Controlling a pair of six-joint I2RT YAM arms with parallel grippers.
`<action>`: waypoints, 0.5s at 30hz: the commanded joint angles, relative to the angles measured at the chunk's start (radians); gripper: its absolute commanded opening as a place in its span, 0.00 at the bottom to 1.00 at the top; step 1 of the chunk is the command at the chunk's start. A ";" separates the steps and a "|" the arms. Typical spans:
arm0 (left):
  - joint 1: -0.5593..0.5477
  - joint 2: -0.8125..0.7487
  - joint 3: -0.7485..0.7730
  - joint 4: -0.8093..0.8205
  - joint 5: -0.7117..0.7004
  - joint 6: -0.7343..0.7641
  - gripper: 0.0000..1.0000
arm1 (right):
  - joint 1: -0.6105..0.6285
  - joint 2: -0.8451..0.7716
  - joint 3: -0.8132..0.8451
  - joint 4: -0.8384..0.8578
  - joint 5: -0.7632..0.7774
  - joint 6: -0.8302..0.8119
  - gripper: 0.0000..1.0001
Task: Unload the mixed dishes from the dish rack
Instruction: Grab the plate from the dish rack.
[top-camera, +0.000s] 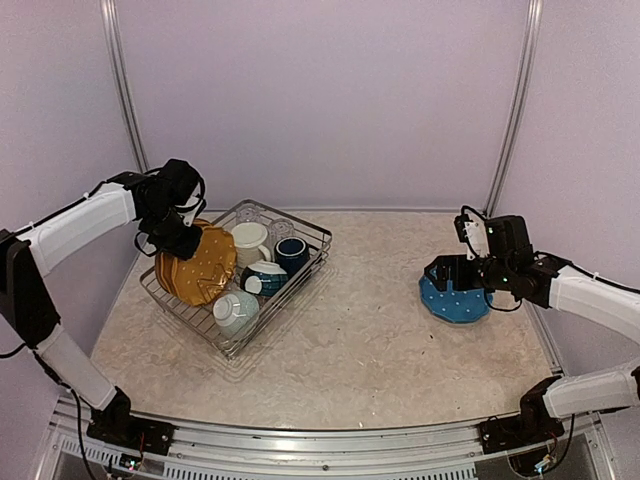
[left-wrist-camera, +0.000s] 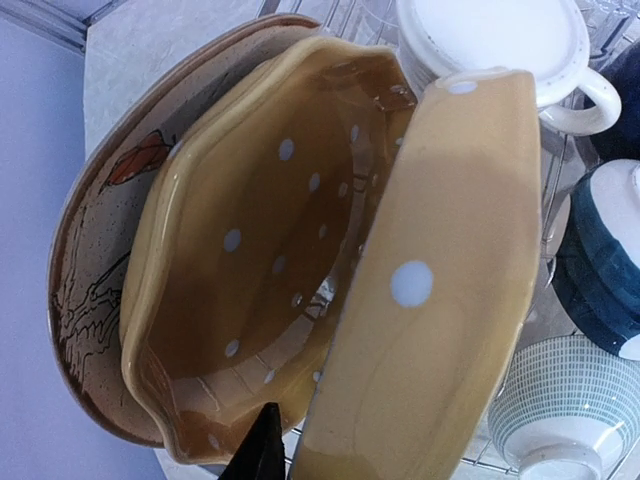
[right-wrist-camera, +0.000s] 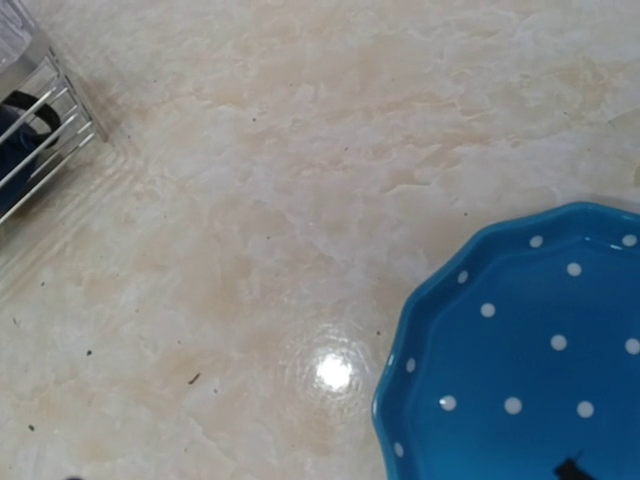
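You are looking at a pale, marbled beige table (top-camera: 380, 340) spreading across most of the overhead view. Plain lilac-white walls (top-camera: 330, 100) are closing it in behind and on both sides. Two slim metal posts (top-camera: 127, 100) are rising in the rear corners. A ribbed aluminium rail (top-camera: 330, 445) is edging the near side. Light is glinting off the tabletop as one bright spot (right-wrist-camera: 333, 372).

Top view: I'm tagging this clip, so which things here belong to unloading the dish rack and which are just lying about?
Job: dish rack, mustard-yellow plates, bird-patterned plate, cream mug, navy mug, teal bowls, blue dotted plate already on the table.
Just there: metal frame posts.
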 joint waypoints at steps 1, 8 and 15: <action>-0.057 -0.082 0.056 0.050 -0.072 -0.022 0.12 | 0.012 -0.019 -0.011 0.009 0.010 0.006 1.00; -0.093 -0.067 0.122 -0.018 -0.120 -0.016 0.00 | 0.012 -0.048 -0.027 0.004 0.021 0.015 1.00; -0.161 -0.061 0.181 -0.080 -0.209 -0.014 0.00 | 0.013 -0.058 -0.033 0.009 0.013 0.024 1.00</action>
